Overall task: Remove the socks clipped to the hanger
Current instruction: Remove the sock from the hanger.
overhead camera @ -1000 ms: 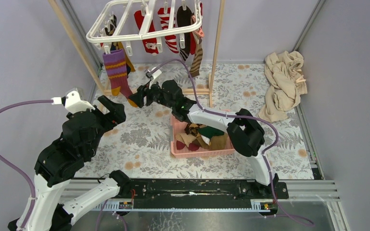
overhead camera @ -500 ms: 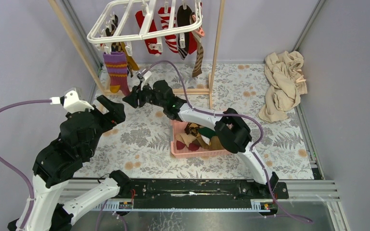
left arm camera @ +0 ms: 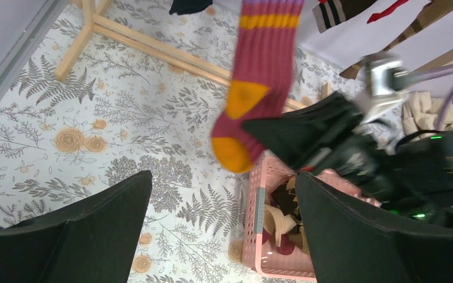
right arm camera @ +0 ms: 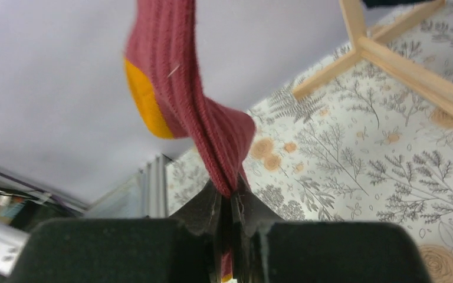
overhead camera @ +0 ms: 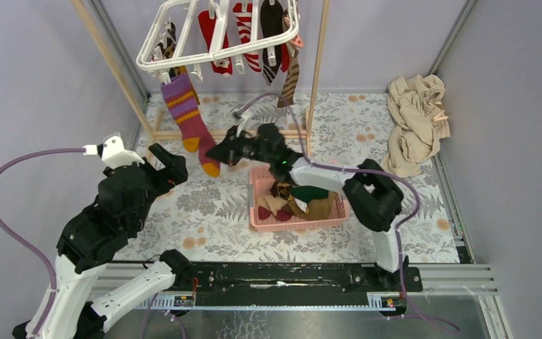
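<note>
The white hanger (overhead camera: 220,44) hangs at the back with several socks clipped under it. A maroon sock with purple and orange stripes and an orange heel and toe (overhead camera: 192,119) (left arm camera: 261,76) (right arm camera: 180,88) is clipped at the hanger's front left corner and stretches down to the right. My right gripper (overhead camera: 217,155) (right arm camera: 231,197) (left arm camera: 255,127) is shut on the foot of that sock, near the toe. My left gripper (overhead camera: 167,161) (left arm camera: 224,203) stands open on the left, below the sock and apart from it, with nothing in it.
A pink basket (overhead camera: 256,189) (left arm camera: 255,233) with several loose socks sits just below the right gripper. The wooden pole frame (overhead camera: 317,70) stands around the hanger. A beige cloth heap (overhead camera: 416,123) lies at the back right.
My right gripper has shut on the striped sock's foot and drawn it right and nearer, stretching the sock. The hanger has swung and tilted with it. The left arm barely moved.
</note>
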You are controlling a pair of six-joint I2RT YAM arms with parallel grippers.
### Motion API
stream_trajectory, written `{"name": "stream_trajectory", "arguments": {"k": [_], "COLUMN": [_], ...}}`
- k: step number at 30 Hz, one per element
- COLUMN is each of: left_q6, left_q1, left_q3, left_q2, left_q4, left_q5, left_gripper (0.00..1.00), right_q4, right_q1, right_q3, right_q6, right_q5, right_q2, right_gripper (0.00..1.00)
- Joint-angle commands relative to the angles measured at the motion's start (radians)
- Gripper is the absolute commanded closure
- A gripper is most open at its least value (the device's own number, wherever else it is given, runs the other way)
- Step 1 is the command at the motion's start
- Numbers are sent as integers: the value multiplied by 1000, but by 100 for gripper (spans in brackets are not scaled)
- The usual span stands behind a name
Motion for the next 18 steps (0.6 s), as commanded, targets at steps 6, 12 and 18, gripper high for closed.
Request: {"name": "stream_trajectory", "arguments": {"k": [6, 12, 18], "left_q6": [26, 56, 121], "left_q1": [-3, -2, -2], "left_q3": [-82, -111, -79], "left_q2": [48, 110, 125], "left_q4": [172, 307, 461], "left_q5": [57, 121, 113], "left_gripper": [1, 1, 1], "right_q4": [670, 781, 698], "right_q1": [-307, -405, -438], "right_q3": [-201, -185, -178], "right_q6": [690, 888, 900], "right_q5": [-317, -398, -472], "right_q2": [-139, -146, -203], "right_gripper": [100, 100, 100]}}
